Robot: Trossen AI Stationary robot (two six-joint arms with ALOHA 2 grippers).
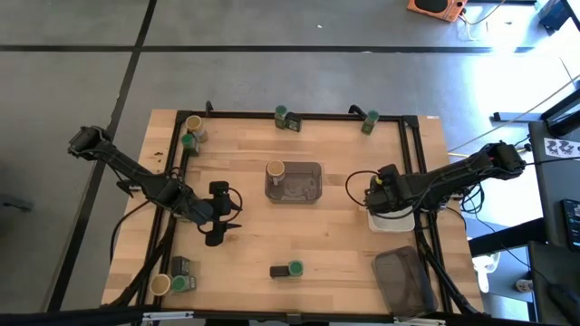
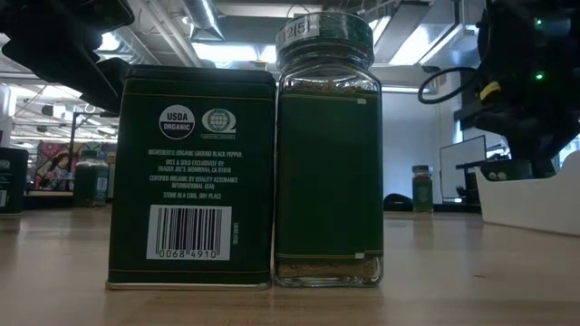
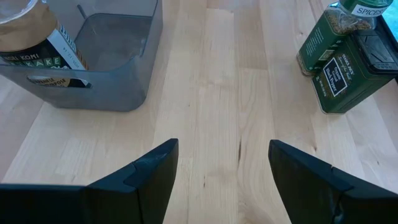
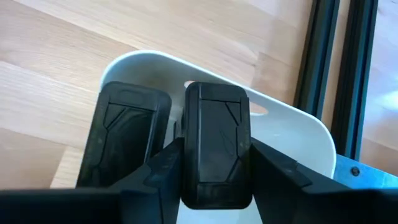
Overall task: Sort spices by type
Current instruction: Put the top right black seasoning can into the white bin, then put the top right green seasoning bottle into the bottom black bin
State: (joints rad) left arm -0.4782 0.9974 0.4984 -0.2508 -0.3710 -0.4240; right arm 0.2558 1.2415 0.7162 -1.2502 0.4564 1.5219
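Right wrist view: our right hand (image 4: pixel 214 155) sits over the white tray (image 4: pixel 292 134), fingers on a dark tin (image 4: pixel 217 146) beside another tin (image 4: pixel 127 140). We'd lower it flat, then let go. Left hand (image 1: pixel 215 222) hangs spread apart. Grey tray (image 1: pixel 308 186) holds a tan-lidded jar (image 1: pixel 275 169).

A lab or workshop: bare ceiling pipes (image 2: pixel 172 36) and strip lights overhead, a monitor (image 2: pixel 462 154) behind, grey concrete floor (image 1: pixel 272 81) around the wooden bench (image 1: pixel 308 231).
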